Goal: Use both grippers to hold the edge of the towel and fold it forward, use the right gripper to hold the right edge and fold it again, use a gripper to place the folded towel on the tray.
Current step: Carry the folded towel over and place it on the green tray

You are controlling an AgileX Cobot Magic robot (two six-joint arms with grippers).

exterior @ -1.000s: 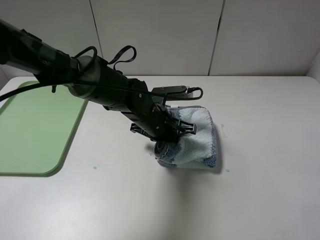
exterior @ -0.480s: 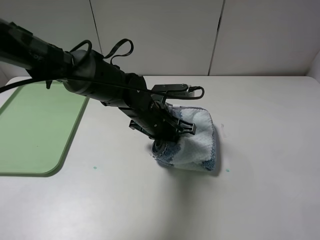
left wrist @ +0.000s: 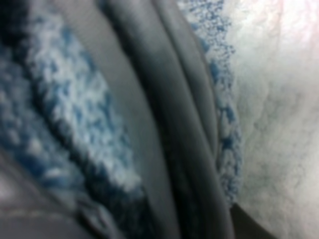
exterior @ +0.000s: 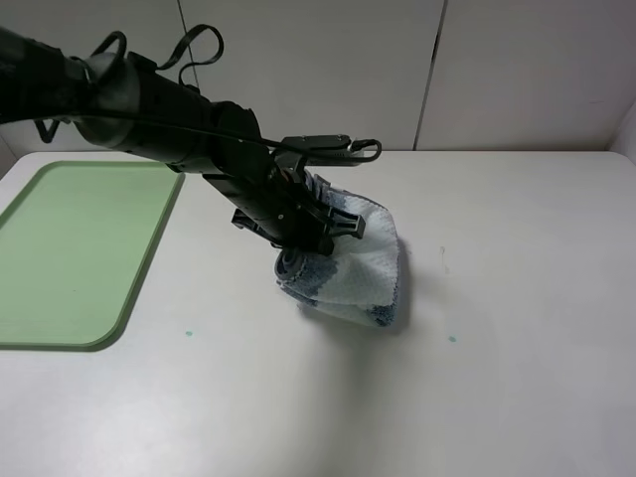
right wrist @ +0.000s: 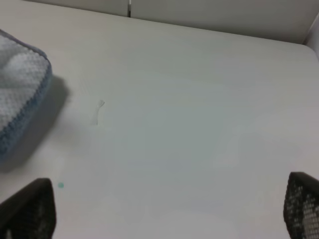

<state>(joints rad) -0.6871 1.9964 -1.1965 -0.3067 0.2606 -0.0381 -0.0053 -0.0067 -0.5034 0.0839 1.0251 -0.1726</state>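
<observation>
The striped towel (exterior: 348, 266) is already folded up into a small thick bundle, so the folding looks done; what is left is to carry it over and set it on the green tray (exterior: 75, 248), which has nothing on it that I can see; the left gripper (exterior: 320, 241) is pinched tight on the towel, near its top edge, and the bundle hangs down from the claws with one side lifted up and its low end looking like it touches the white table (exterior: 517, 328), though I cannot tell for sure; in the left wrist view the towel fills the whole picture, fuzzy blue and white with grey trim folds, right up against the camera, so it sits right between the claws; the tray lies well apart from that gripper, off to the side toward the arm's own base, so I think the towel has a good way to go; the right gripper (right wrist: 164, 209) has its two black tips spread wide apart with nothing between them, just bare table; the towel sits off to one side of it, not touching, well away from its tips
</observation>
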